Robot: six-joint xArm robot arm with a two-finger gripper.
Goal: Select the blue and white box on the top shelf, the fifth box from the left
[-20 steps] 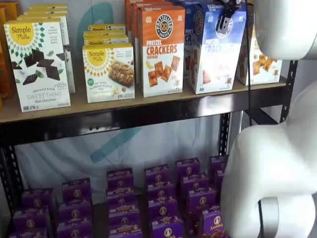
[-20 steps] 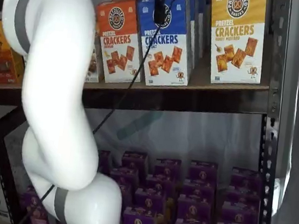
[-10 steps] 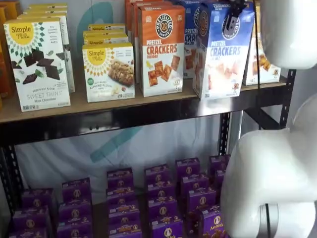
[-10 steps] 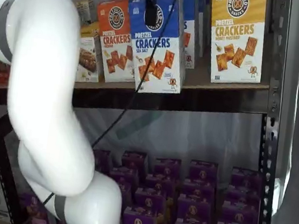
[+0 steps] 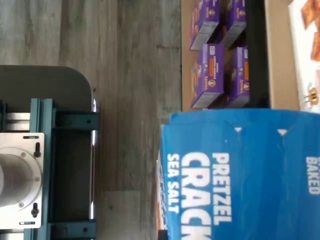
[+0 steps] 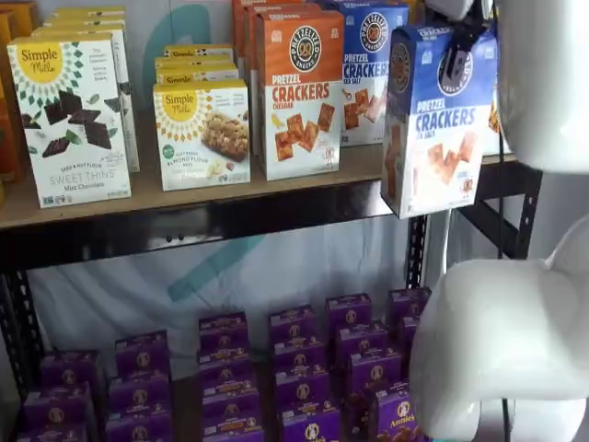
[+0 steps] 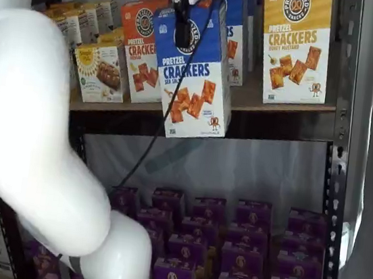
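Observation:
The blue and white box (image 6: 440, 120) reads "PRETZEL CRACKERS SEA SALT". It hangs in the air in front of the top shelf (image 6: 230, 216), clear of the shelf's front beam, in both shelf views (image 7: 194, 69). My gripper (image 6: 457, 55) is shut on the box's top, one black finger lying over the round logo (image 7: 182, 27). The wrist view shows the box's blue top face (image 5: 240, 175) close up. Another blue and white box (image 6: 368, 69) stands on the shelf behind.
On the top shelf stand an orange "CRACKERS CHEDDAR" box (image 6: 299, 92), Simple Mills boxes (image 6: 69, 115), and a yellow-topped cracker box (image 7: 297, 44). Purple Annie's boxes (image 6: 294, 368) fill the lower shelf. My white arm (image 7: 32, 120) stands in front of the shelves.
The blue and white box has come off the top shelf, forward and a little down, held in my gripper. The box behind it now shows.

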